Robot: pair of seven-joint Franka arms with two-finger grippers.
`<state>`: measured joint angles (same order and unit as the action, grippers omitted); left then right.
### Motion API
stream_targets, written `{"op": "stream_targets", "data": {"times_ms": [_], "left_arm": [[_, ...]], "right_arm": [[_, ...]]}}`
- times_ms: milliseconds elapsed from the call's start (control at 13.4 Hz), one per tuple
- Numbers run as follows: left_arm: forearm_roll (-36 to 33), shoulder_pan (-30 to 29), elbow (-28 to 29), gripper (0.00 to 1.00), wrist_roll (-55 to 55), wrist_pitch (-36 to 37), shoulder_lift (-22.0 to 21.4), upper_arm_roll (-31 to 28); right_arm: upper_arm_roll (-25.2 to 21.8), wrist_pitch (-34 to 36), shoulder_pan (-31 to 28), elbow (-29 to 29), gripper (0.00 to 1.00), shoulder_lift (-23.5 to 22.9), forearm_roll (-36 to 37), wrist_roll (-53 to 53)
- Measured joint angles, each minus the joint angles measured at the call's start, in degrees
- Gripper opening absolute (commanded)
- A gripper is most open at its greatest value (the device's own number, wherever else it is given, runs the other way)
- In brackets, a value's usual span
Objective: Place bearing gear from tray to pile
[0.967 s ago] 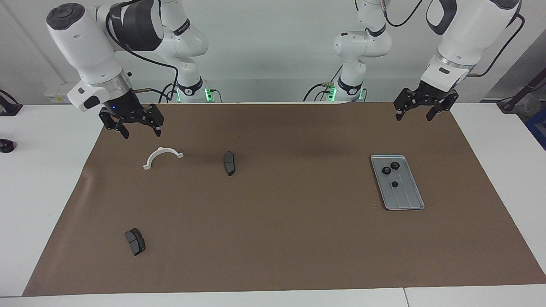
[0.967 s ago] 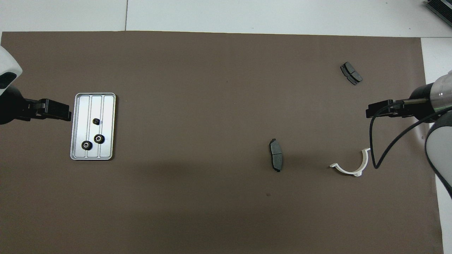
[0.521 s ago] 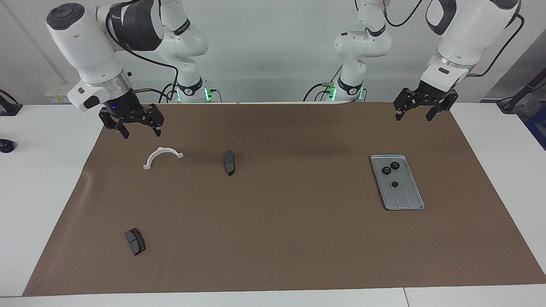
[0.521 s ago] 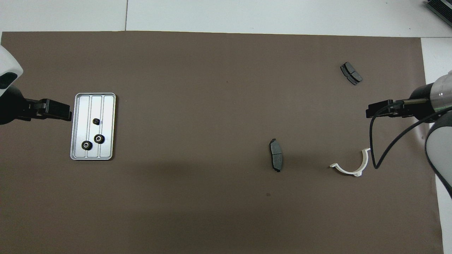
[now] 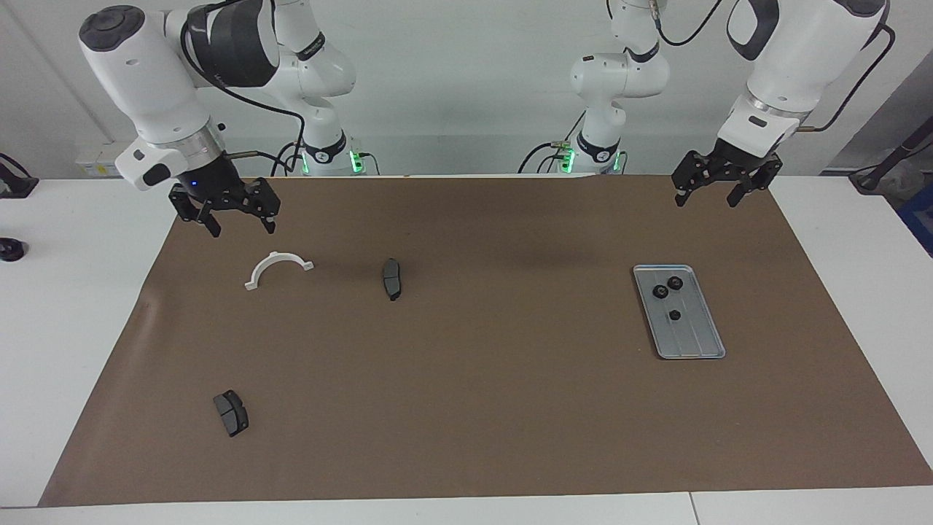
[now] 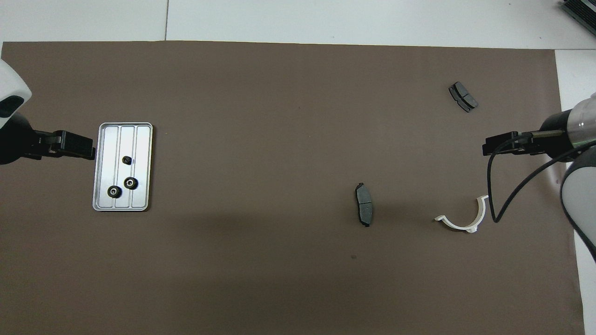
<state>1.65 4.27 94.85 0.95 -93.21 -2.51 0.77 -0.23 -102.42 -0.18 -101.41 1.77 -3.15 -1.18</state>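
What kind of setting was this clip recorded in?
Most likely a robotics lab bench: two Franka arms stand at a white table covered with a brown mat, and small mechanical parts lie on it, including gears on a metal tray and brake pads.

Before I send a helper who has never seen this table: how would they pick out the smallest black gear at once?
Find the silver ridged tray on the brown mat, toward the left arm's end of the table. Three black round gears lie in it. The smallest gear sits alone, farther from the robots than the two larger gears, which lie side by side.
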Motion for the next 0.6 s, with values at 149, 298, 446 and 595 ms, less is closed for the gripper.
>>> {"op": "stream_targets", "data": {"times_ms": [149, 298, 446, 595], "left_arm": [[0.00, 0.00, 0.01, 1.00, 0.00, -0.02, 0.00, -0.12], [0.00, 0.00, 0.07, 1.00, 0.00, -0.17, 0.00, -0.12], [0.00, -0.01, 0.42, 1.00, 0.00, -0.78, 0.00, -0.13], [0.00, -0.04, 1.33, 1.00, 0.00, -3.00, 0.11, -0.19]], "right_arm": [[0.00, 0.00, 0.00, 0.00, 1.00, 0.00, 0.00, 0.00], [0.00, 0.00, 0.00, 0.00, 1.00, 0.00, 0.00, 0.00], [0.00, 0.00, 0.00, 0.00, 1.00, 0.00, 0.00, 0.00], [0.00, 0.00, 0.00, 0.00, 1.00, 0.00, 0.00, 0.00]]}}
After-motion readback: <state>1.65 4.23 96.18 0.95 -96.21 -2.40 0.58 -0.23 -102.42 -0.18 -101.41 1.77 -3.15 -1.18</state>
